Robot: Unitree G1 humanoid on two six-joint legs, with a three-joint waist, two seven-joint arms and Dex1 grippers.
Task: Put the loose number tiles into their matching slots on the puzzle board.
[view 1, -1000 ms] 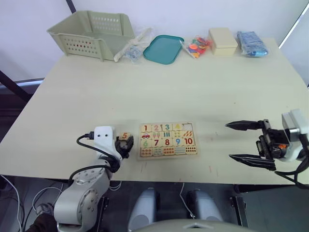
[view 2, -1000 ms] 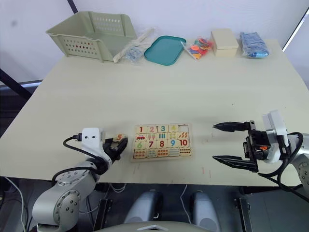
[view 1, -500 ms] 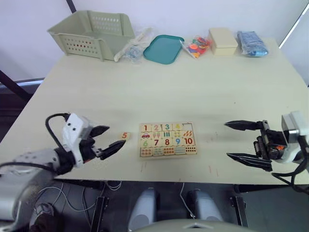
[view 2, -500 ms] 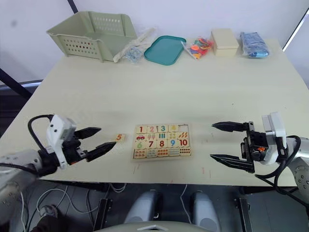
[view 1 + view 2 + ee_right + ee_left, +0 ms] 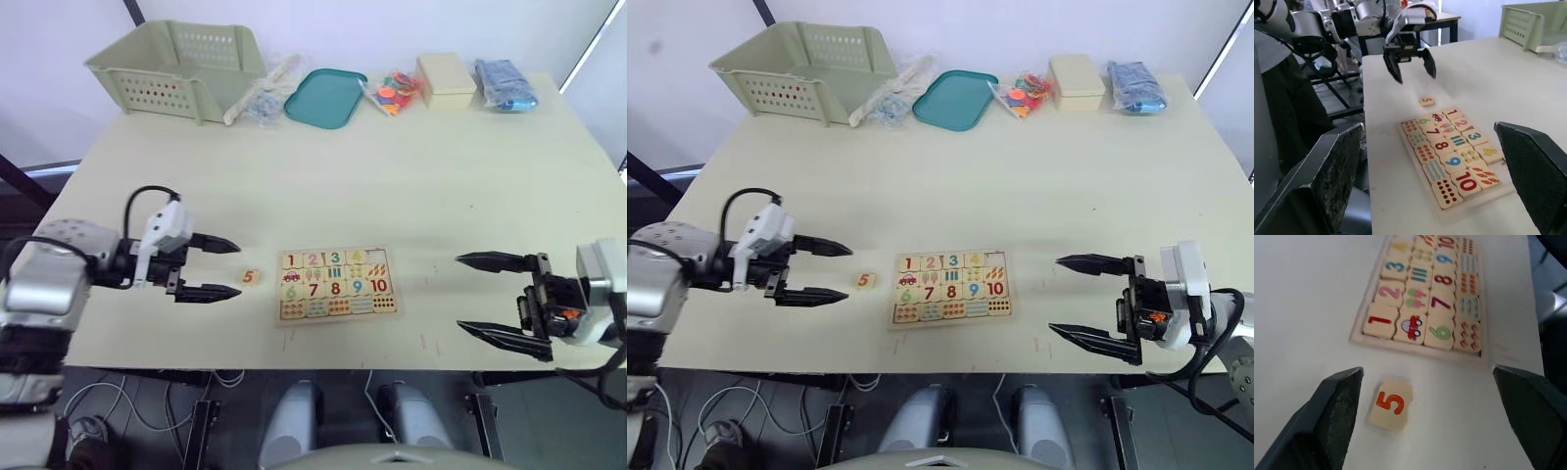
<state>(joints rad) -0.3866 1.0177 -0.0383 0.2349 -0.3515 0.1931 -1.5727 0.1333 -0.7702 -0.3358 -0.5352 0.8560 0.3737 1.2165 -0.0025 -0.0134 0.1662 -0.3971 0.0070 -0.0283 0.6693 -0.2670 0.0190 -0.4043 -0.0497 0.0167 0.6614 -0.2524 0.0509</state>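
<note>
A loose number tile (image 5: 250, 277) with an orange 5 lies flat on the table, just left of the puzzle board (image 5: 340, 318). The board holds tiles 1 to 4 and 6 to 10; the corner slot beside the 4 looks bare. My left gripper (image 5: 233, 269) is open, its tips level with the tile's left side and apart from it. In the left wrist view the tile (image 5: 1392, 404) sits between the fingers (image 5: 1337, 401), with the board (image 5: 1415, 348) beyond. My right gripper (image 5: 460, 292) hangs open and empty to the right of the board.
Along the table's far edge stand a green basket (image 5: 181, 59), a clear bag (image 5: 260, 98), a teal tray (image 5: 328, 98), a heap of bright plastic pieces (image 5: 392, 90), a cream box (image 5: 446, 78) and a blue bag (image 5: 505, 83).
A second ago my left gripper was shut on the 5 tile beside the board. It has let go, opened and moved up; the tile now rests on the table.
</note>
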